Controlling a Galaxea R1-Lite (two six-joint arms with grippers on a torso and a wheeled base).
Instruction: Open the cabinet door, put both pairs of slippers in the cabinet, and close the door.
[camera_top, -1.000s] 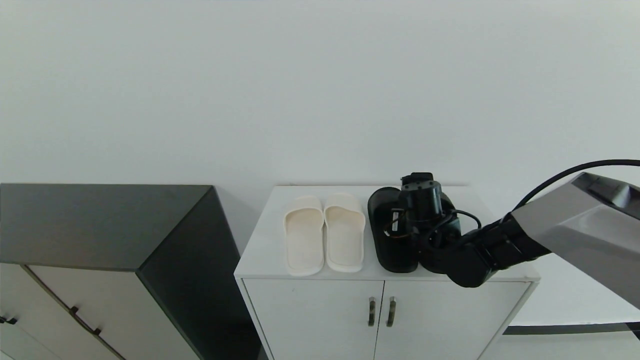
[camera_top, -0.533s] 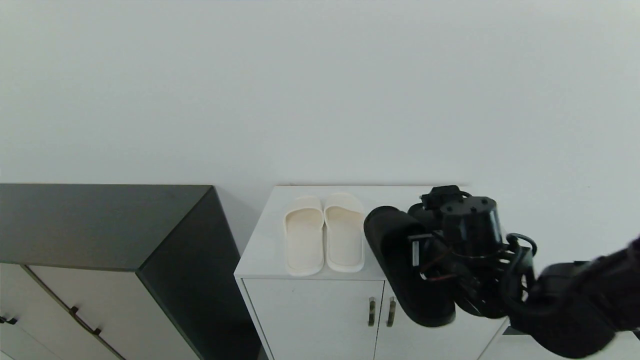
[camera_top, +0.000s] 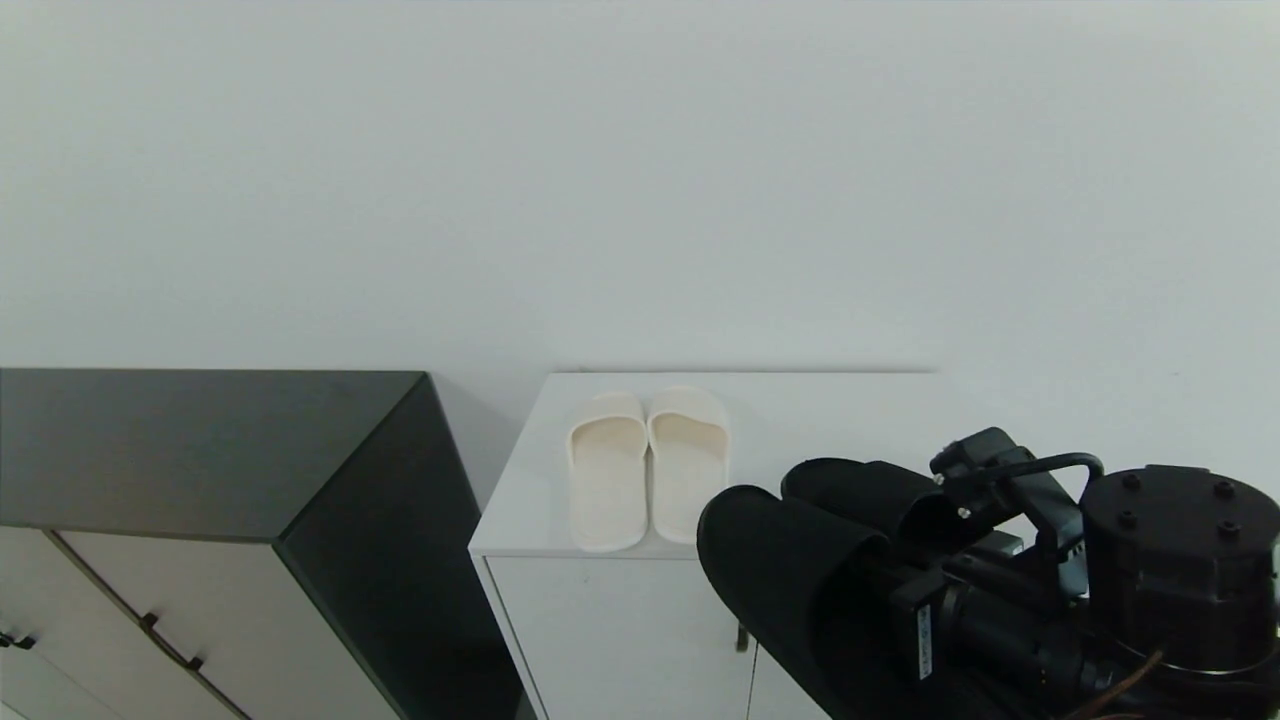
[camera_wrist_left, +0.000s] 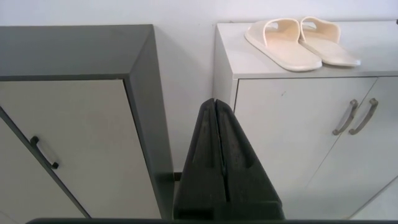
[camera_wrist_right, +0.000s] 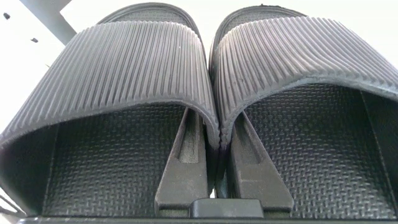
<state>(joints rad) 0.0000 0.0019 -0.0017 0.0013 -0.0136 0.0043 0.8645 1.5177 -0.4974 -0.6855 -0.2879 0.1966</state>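
My right gripper (camera_wrist_right: 216, 162) is shut on the pair of black slippers (camera_top: 800, 560), one finger inside each slipper, pinching their inner straps (camera_wrist_right: 214, 93) together. The pair hangs in the air in front of the white cabinet (camera_top: 620, 620), off its top, at the lower right of the head view. A pair of cream slippers (camera_top: 648, 465) lies side by side on the cabinet top, left of centre. The cabinet doors are closed, with two metal handles (camera_wrist_left: 356, 116) at the middle. My left gripper (camera_wrist_left: 216, 106) is shut and empty, low in front of the cabinet's left side.
A cabinet with a dark grey top (camera_top: 200, 450) and pale doors with dark handles stands directly left of the white cabinet. A plain white wall runs behind both. The right half of the white cabinet's top (camera_top: 850, 410) is bare.
My right gripper has lifted the black slippers off the right side of the cabinet top and drawn them back toward me, in front of the doors. The cream pair has stayed put.
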